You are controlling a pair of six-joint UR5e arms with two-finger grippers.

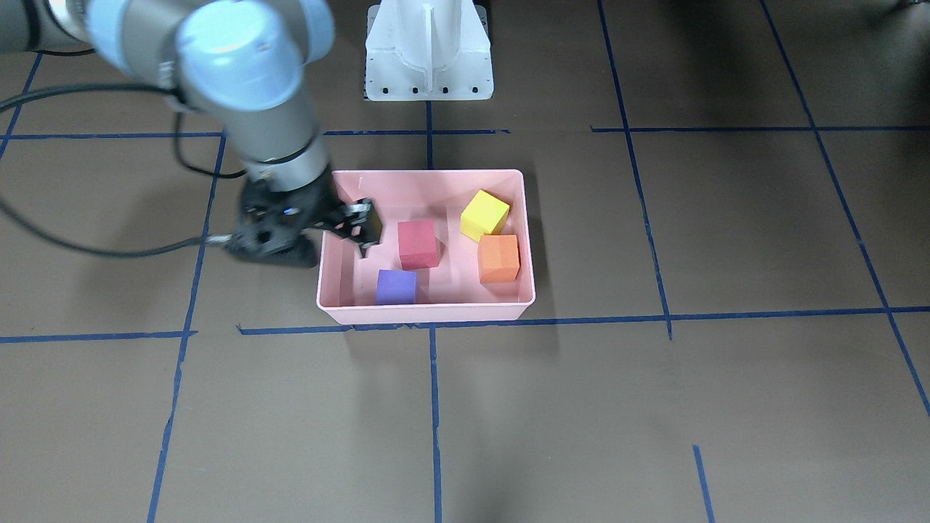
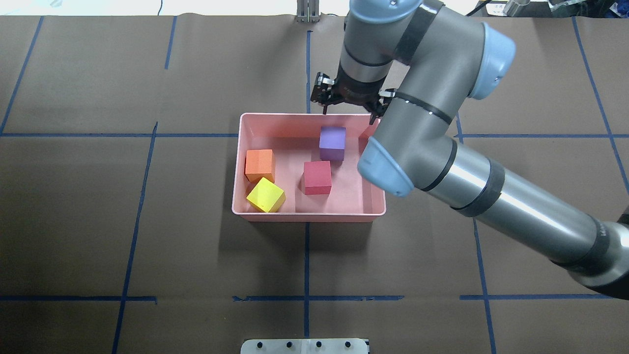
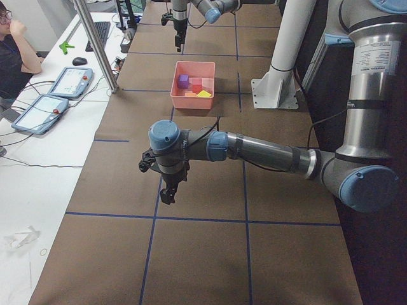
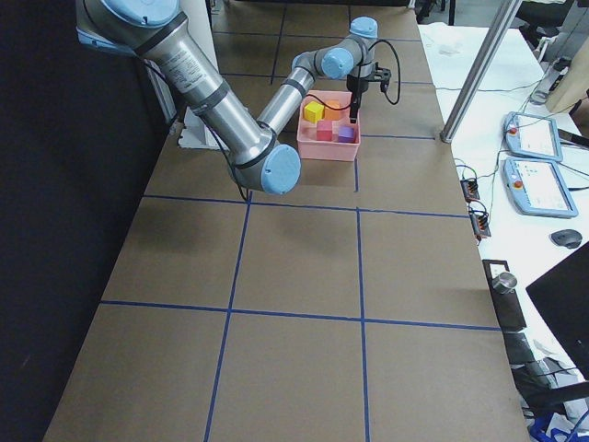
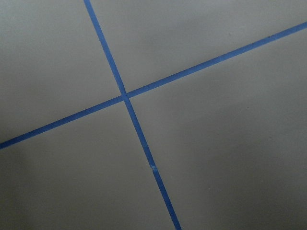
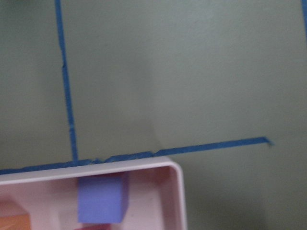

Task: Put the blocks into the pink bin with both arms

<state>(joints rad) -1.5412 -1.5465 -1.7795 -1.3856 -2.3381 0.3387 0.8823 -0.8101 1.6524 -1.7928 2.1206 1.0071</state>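
Observation:
The pink bin [image 2: 304, 217] lies mid-table and holds the purple block [image 2: 332, 142], the red block [image 2: 317, 177], the orange block [image 2: 259, 164] and the yellow-green block [image 2: 265, 195]. My right gripper [image 2: 350, 105] hangs open and empty over the bin's far rim, above the purple block's side; in the front-facing view the gripper [image 1: 356, 229] is over the bin's [image 1: 429, 312] left end. The right wrist view shows the purple block [image 6: 101, 199] in the bin's corner [image 6: 176, 191]. My left gripper [image 3: 166, 192] hovers over bare table far from the bin; it is open.
The white pedestal base [image 1: 429, 51] stands behind the bin. Blue tape lines [image 5: 125, 96] grid the brown table. A desk with tablets [image 3: 63, 82], a metal pole [image 3: 95, 44] and a seated person [image 3: 13, 38] lie beyond the table's far edge.

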